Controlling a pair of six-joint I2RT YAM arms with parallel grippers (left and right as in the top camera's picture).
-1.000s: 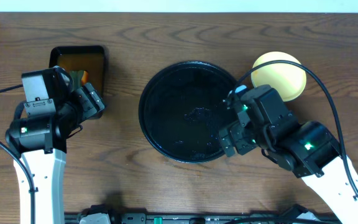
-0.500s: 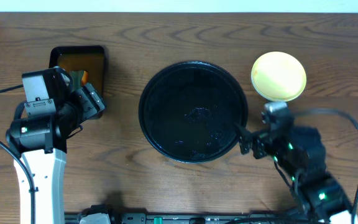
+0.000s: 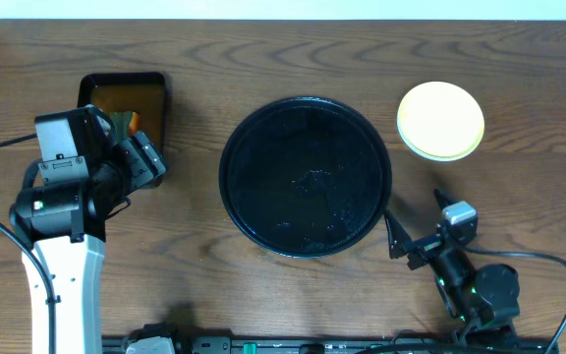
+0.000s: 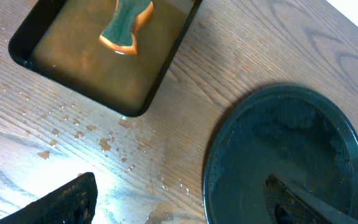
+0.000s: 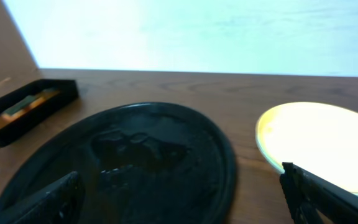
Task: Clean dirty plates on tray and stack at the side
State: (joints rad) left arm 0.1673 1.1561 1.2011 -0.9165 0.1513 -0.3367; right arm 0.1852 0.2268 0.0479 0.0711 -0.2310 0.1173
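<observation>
The round black tray [image 3: 306,177] lies mid-table with no plates on it, only wet smears. The plates [image 3: 440,120] sit off the tray at the back right, a clean pale yellow one on top with a paler rim showing beneath. My right gripper [image 3: 413,208] hangs open by the tray's front right edge, holding nothing. Its wrist view shows the tray [image 5: 123,162] on the left and the plates [image 5: 322,140] on the right between its wide fingers [image 5: 328,196]. My left gripper [image 3: 155,157] is open over bare wood left of the tray [image 4: 284,162], also holding nothing.
A small rectangular black tray [image 3: 126,98] of brown liquid stands at the back left, with a green and orange sponge [image 4: 124,25] lying in it. Water drops [image 4: 110,146] speckle the wood between it and the round tray.
My right arm has drawn back from the tray's right side toward the table's front right, uncovering the plates. The left arm has not moved.
</observation>
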